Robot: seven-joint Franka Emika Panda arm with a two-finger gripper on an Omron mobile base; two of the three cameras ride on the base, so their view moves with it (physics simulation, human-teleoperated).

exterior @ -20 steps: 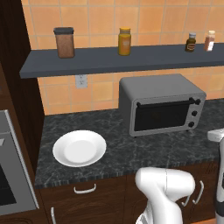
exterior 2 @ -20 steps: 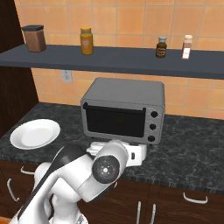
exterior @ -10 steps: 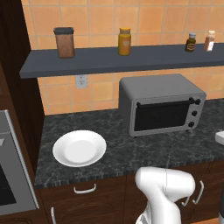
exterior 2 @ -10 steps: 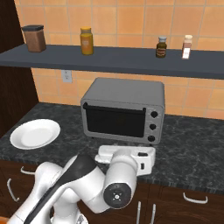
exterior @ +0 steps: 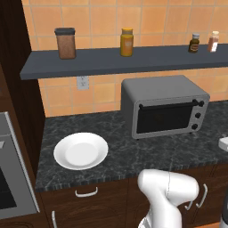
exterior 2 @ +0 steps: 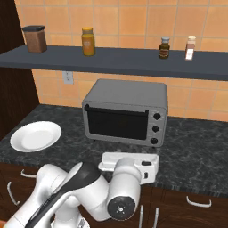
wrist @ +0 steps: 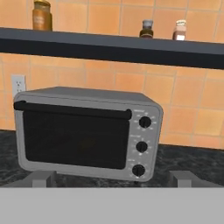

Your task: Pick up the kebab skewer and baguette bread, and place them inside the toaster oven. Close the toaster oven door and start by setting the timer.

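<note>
Along the dark speckled counter (exterior: 133, 151) under the tiled wall, the toaster oven (exterior 2: 126, 112) is seen at the back edge with its door (wrist: 74, 135) shut, while the white plate (exterior: 81, 150) near the left end lies bare. The gripper (wrist: 111, 178) is held before the oven with jaws spread wide and nothing between them, so the timer step is judged in hand, calling for one of the three knobs (wrist: 141, 146) to be turned. The kebab skewer and baguette bread cannot be made out, presumably behind the dark glass, and the knob markings are too small to read.
</note>
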